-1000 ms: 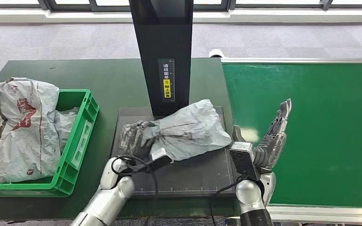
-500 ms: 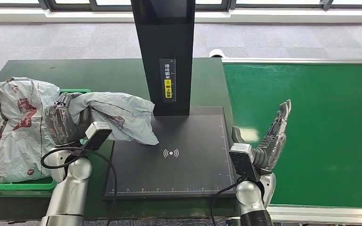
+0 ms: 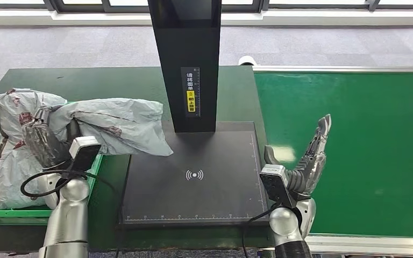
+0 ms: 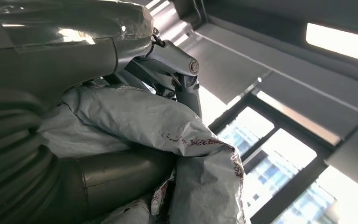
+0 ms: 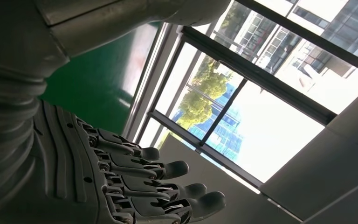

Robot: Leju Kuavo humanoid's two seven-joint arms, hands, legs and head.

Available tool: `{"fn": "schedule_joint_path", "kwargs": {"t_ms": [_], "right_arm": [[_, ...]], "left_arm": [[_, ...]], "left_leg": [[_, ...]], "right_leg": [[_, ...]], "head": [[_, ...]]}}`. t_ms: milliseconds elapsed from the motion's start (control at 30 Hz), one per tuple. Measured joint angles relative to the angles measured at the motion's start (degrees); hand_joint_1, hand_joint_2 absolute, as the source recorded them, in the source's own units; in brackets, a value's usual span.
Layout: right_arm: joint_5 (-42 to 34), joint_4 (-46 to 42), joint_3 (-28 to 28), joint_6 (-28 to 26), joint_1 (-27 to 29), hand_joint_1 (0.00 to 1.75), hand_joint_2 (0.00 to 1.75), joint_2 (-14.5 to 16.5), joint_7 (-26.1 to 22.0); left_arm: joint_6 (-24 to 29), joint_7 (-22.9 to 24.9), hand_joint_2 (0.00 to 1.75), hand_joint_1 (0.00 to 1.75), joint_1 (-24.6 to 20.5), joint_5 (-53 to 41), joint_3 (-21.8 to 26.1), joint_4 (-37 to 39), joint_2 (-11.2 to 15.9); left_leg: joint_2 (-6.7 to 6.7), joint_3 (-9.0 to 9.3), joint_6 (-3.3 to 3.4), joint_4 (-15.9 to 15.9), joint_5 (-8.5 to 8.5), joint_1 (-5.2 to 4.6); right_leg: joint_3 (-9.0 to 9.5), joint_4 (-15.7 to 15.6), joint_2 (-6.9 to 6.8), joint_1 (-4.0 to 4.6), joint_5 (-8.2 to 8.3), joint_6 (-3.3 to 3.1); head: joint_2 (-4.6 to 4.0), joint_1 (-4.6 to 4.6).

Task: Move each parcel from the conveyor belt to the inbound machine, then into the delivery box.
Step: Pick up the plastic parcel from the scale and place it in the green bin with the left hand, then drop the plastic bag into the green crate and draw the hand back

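My left hand [image 3: 44, 142] grips one end of a crumpled grey parcel [image 3: 118, 124] and holds it in the air over the right rim of the green delivery box [image 3: 86, 177]. In the left wrist view the same parcel [image 4: 140, 121] is bunched against my thumb and fingers [image 4: 177, 65]. The inbound machine's black pad [image 3: 193, 177] lies bare under its black post [image 3: 189, 64]. My right hand [image 3: 311, 156] stands open with fingers straight at the near left edge of the green conveyor belt [image 3: 355, 150]; the right wrist view shows the fingers [image 5: 168, 186] apart with nothing in them.
Several grey parcels [image 3: 16, 145] with red print fill the delivery box and bulge over its rim. The dark green table [image 3: 113, 86] runs behind the box and the machine. A white roller end [image 3: 246, 61] sits at the belt's far left corner.
My left hand has carried the grey parcel off the machine's pad, leftward, to above the box's right rim. The right hand has stayed where it was.
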Motion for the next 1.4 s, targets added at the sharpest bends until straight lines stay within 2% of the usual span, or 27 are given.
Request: {"fn": "schedule_joint_path", "kwargs": {"t_ms": [100, 167, 333, 533, 933, 1400], "right_arm": [[0.70, 0.05, -0.39, 0.00, 0.03, 0.00, 1.75, -0.01, 0.04], [1.45, 0.27, -0.75, 0.00, 0.06, 0.00, 1.75, -0.01, 0.14], [2.10, 1.10, -1.08, 0.00, 0.05, 0.00, 1.75, -0.01, 0.33], [2.30, 1.85, -1.08, 0.00, 0.05, 0.00, 1.75, -0.01, 0.97], [2.76, 1.99, -1.08, 0.00, 0.09, 0.00, 1.75, -0.01, 3.11], [3.09, 2.64, -1.08, 0.00, 0.08, 0.00, 1.75, -0.01, 3.48]], "left_arm": [[0.00, -3.56, 1.75, 1.75, -1.75, 2.41, 5.73, 0.64, 0.08], [0.00, -4.64, 1.75, 1.75, -3.51, 0.60, 10.58, 1.54, 0.13], [0.00, -5.08, 1.75, 1.75, -9.10, -7.93, 22.36, 5.45, 0.39], [0.00, -5.27, 1.75, 1.75, -13.70, -13.25, 32.11, 8.79, 0.42], [0.00, -5.30, 1.75, 1.75, -16.88, -16.62, 40.95, 11.14, 0.41], [0.00, -5.30, 1.75, 1.75, -17.27, -12.04, 43.56, 11.14, 0.42]], "left_leg": [[0.01, 0.00, 0.00, 0.00, 0.00, 0.00], [0.01, 0.00, 0.00, -0.01, 0.01, 0.00], [-0.04, 0.00, -0.01, 0.00, 0.03, 0.01], [0.01, 0.01, -0.02, 0.01, 0.03, 0.00], [0.01, 0.02, -0.03, 0.00, 0.03, 0.01], [0.00, 0.01, -0.03, 0.01, 0.03, 0.00]], "right_leg": [[0.01, 0.00, 0.00, 0.00, 0.00, 0.00], [0.01, 0.01, 0.00, 0.00, 0.00, 0.00], [0.03, 0.01, -0.03, 0.00, 0.00, 0.00], [0.02, 0.01, 0.04, -0.01, 0.01, 0.00], [0.01, 0.01, 0.05, 0.00, 0.01, -0.01], [0.03, 0.00, 0.01, 0.00, 0.01, 0.00]], "head": [[-0.01, 0.00], [-0.01, 0.00], [-0.01, 0.00], [0.00, 0.00], [-0.01, 0.00], [-0.01, 0.00]]}}
